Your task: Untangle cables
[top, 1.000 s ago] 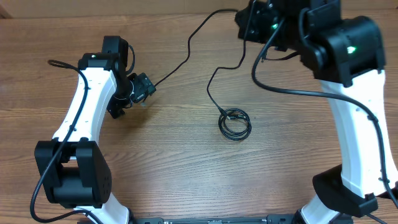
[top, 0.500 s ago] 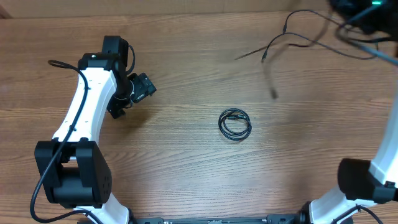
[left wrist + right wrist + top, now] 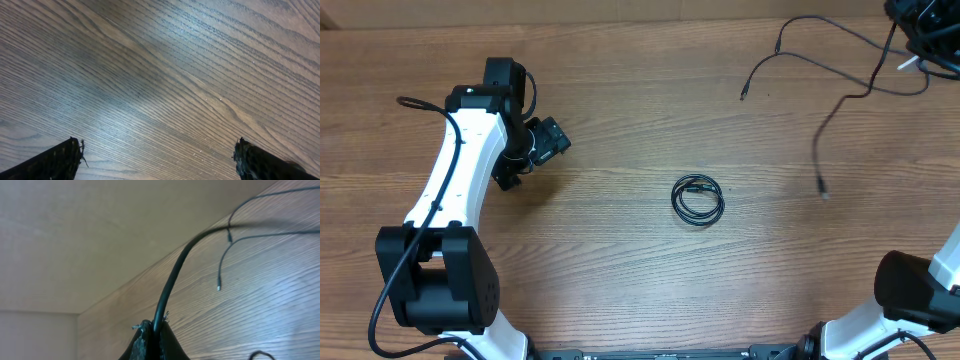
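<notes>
A small coiled black cable (image 3: 697, 199) lies flat at the table's middle. Two loose black cable strands (image 3: 840, 100) trail from the top right corner, and their plug ends rest at the far centre-right. My right gripper (image 3: 923, 35) is high in that corner. In the right wrist view it (image 3: 155, 329) is shut on the thin black cable (image 3: 172, 280), which rises from the closed fingers and curves off to the right. My left gripper (image 3: 546, 144) hovers over bare wood at the left, far from the coil. Its fingers (image 3: 55, 160) are spread wide with nothing between them.
The wooden table (image 3: 620, 260) fills the overhead view. The left arm's white link (image 3: 455, 185) runs along the left side. The right arm's base (image 3: 920, 295) sits at the lower right. A pale wall (image 3: 100, 240) shows behind the table's far edge.
My right arm has swung from the top centre to the top right corner with the cable. The cable's end pulled away from the coil and now hangs in the air to the right. The left arm and the coil stayed put.
</notes>
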`<state>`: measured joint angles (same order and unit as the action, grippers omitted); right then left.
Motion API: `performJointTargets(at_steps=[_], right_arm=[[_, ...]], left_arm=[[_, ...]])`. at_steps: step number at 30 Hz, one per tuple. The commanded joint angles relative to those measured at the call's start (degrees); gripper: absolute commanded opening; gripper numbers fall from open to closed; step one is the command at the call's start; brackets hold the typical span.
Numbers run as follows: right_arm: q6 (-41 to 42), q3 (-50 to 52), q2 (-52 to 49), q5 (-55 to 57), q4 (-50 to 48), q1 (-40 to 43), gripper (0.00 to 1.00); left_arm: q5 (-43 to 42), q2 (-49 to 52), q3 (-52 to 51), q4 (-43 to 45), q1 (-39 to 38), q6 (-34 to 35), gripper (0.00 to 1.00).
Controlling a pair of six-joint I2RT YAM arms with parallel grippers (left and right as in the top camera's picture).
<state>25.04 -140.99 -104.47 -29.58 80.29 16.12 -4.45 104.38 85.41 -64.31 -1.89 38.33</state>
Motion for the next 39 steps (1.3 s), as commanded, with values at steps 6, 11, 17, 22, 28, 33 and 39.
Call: performJointTargets(at_steps=[6,11,17,22,28,33,39], right_arm=[[-1.07,0.04,0.74,-6.67,-0.02,-0.26,0.04],[-1.07,0.04,0.57,-3.91,0.5,-0.24,0.04],[-1.14,0.04,-1.9,-3.54,5.49,-0.24,0.04],[-3.39,0.04,-2.97,-3.98,7.41,-0.85,0.04],[-5.27,0.04,-2.97,-3.96,7.74,-3.37,0.04],[-5.4,0.04,-2.97,-5.18,8.17,-6.16,0.04],[-5.44,0.07,-3.06,-6.01,8.48,-7.48,0.04]], left_arm=[[0.35,-0.57,0.17,0.02,-0.04,-1.49,0.99],[0.37,-0.57,0.17,0.07,-0.04,-1.49,0.99],[0.35,-0.57,0.17,0.17,-0.07,-1.49,1.0],[0.35,-0.57,0.17,0.26,-0.04,-1.49,1.0],[0.35,-0.57,0.17,0.48,-0.07,-1.49,0.99],[0.35,-0.57,0.17,0.46,-0.07,-1.49,1.0],[0.37,-0.57,0.17,0.5,-0.07,-1.49,1.0]])
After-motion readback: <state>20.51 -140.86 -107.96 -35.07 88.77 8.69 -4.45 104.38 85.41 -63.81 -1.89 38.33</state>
